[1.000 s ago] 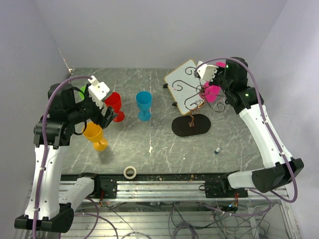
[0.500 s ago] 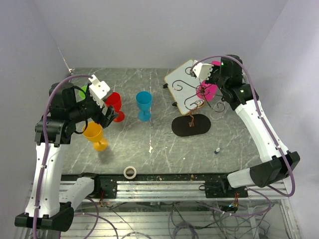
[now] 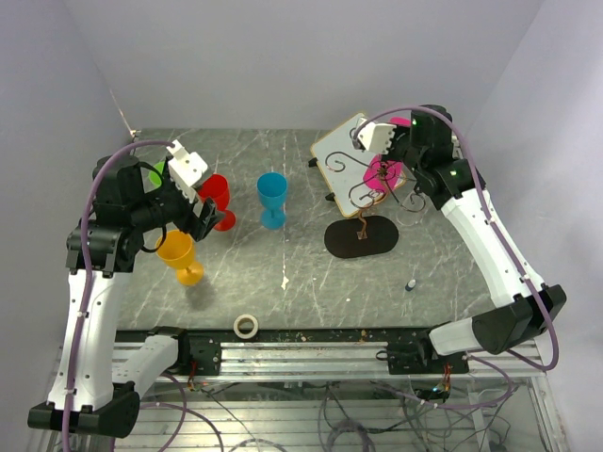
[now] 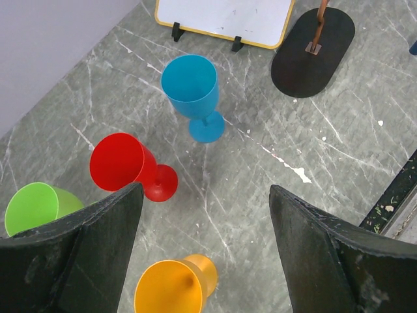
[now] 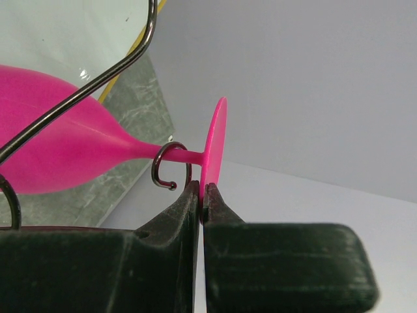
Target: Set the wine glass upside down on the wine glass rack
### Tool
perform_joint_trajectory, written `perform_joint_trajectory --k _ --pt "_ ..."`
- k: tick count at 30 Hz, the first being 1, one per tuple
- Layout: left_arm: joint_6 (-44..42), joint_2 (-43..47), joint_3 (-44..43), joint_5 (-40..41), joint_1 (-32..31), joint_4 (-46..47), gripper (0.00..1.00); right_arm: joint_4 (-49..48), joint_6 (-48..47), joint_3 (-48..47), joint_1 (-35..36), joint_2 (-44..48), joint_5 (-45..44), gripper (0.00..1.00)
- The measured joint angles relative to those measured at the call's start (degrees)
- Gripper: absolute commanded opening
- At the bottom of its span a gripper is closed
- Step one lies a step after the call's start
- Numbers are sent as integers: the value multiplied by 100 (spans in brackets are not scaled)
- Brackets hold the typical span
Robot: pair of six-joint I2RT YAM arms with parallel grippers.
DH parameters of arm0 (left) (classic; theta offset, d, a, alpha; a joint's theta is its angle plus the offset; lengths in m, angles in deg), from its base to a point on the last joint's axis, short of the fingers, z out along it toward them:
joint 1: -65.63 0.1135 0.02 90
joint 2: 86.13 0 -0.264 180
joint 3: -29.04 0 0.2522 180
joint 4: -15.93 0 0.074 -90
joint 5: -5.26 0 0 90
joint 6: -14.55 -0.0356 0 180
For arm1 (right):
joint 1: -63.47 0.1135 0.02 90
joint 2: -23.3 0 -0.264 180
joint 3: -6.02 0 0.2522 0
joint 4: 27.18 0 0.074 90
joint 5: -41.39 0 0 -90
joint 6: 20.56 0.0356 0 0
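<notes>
Right fingers [image 5: 172,218] clamped on pink wine glass [image 5: 65,153] foot | stem in curled wire rack [image 5: 98,87] | left fingers [image 4: 98,241] apart

Crowded at far left by green glass [image 4: 29,207], red glass [image 4: 124,164], orange glass [image 4: 171,287] and blue glass [image 4: 192,91], close together, only narrow gaps between. Opens up across bare table [image 3: 301,254] from blue glass to wine glass rack [image 3: 344,240]. Tight at the rack's top, with its wire curled close about the wine glass [image 5: 65,147] and white board [image 3: 341,151] just behind. Passable along near edge, save for tape roll [image 3: 247,326].
</notes>
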Motion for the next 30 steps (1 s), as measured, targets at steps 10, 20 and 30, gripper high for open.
perform_joint_trajectory --k 10,20,30 --pt "9 2 22 0 0 15 88 238 4 2 9 2 63 2" --pt "7 13 24 0 0 15 88 251 31 118 9 87 33 7" --pt "4 17 26 0 0 15 89 404 120 153 9 201 175 12"
